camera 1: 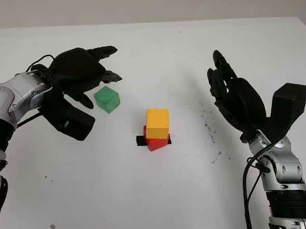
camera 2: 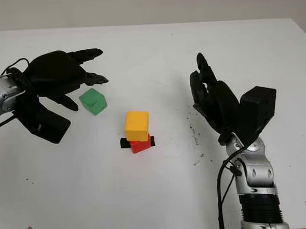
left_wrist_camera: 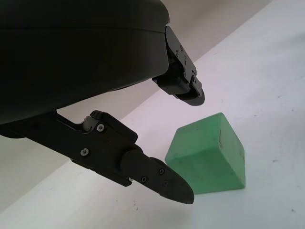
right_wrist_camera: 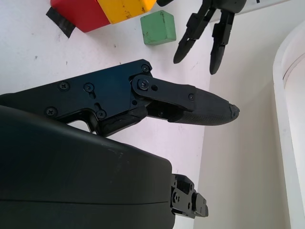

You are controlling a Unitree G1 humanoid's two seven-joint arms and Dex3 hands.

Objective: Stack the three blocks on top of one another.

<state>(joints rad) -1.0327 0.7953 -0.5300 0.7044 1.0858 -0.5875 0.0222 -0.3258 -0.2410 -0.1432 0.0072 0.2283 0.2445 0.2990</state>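
Centrally, yellow block (camera 1: 157, 123) atop red block (camera 1: 155, 141), askew, green block (camera 1: 107, 99) beside empty left hand (camera 1: 83, 72), right hand (camera 1: 235, 96) empty too.

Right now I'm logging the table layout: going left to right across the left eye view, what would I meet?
Left hand, open, above the table → green block on the table → yellow block stacked on the red block → right hand, open, raised at the right.
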